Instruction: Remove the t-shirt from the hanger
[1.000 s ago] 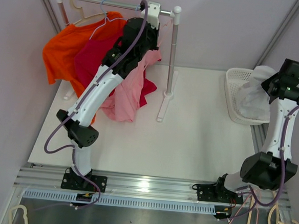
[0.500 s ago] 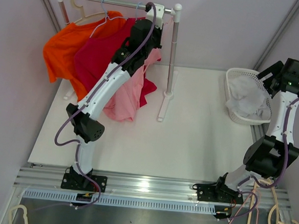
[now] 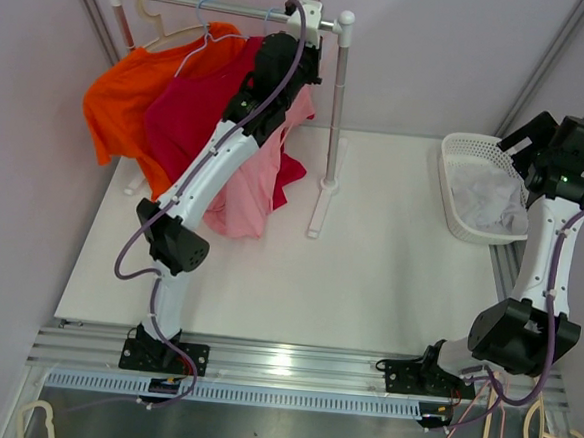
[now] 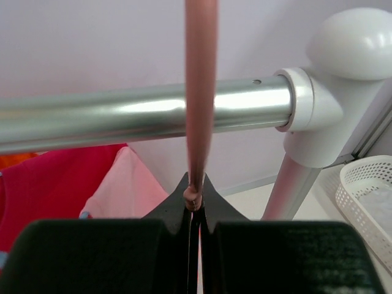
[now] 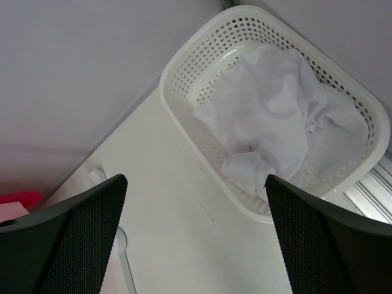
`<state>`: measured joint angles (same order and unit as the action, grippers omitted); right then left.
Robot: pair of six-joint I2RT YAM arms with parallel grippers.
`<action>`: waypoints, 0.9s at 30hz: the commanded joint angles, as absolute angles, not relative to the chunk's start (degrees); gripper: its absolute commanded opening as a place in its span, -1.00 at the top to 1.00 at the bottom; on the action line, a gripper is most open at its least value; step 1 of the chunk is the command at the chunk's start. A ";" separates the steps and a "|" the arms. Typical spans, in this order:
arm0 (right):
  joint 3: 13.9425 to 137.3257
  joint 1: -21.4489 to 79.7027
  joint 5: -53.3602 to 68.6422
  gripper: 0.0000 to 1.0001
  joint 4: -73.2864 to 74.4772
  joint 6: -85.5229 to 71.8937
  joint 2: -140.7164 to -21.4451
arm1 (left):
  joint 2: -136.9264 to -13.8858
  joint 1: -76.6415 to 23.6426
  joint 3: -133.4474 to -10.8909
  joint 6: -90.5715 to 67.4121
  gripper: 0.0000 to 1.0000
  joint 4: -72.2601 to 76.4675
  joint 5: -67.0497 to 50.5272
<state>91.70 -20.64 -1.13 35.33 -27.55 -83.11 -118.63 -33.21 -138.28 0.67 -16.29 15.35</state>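
Pink hanger (image 4: 201, 92), its hook pinched in the clenched left gripper (image 4: 194, 203) at the rail (image 4: 122, 116). The hanger is empty, the t-shirt (image 3: 254, 191) already removed. The right gripper (image 5: 196, 239) is spread, empty, above the basket (image 5: 188, 52) holding a white shirt (image 5: 275, 122).
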 commanded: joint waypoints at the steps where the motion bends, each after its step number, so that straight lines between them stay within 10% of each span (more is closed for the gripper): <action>1: 90.53 -18.81 1.06 -0.99 33.49 -26.02 -79.47 | -120.93 -32.34 -141.41 2.02 0.99 -11.87 10.65; 7: 89.65 -17.50 1.58 -0.99 32.78 -26.02 -76.38 | -121.73 -32.34 -140.28 1.23 0.87 -15.20 8.61; 11: 91.05 -15.22 1.23 -0.99 33.66 -25.23 -76.11 | -117.00 -32.43 -135.73 0.44 -0.16 -13.81 12.64; 17: 93.43 -8.10 3.52 -0.99 35.33 -18.81 -75.94 | -100.24 -32.34 -124.31 -1.04 -0.82 -14.41 14.41; 27: 89.65 -2.20 4.57 -0.99 33.49 -19.51 -75.06 | -78.58 -30.24 -99.68 3.78 -0.99 -5.46 19.51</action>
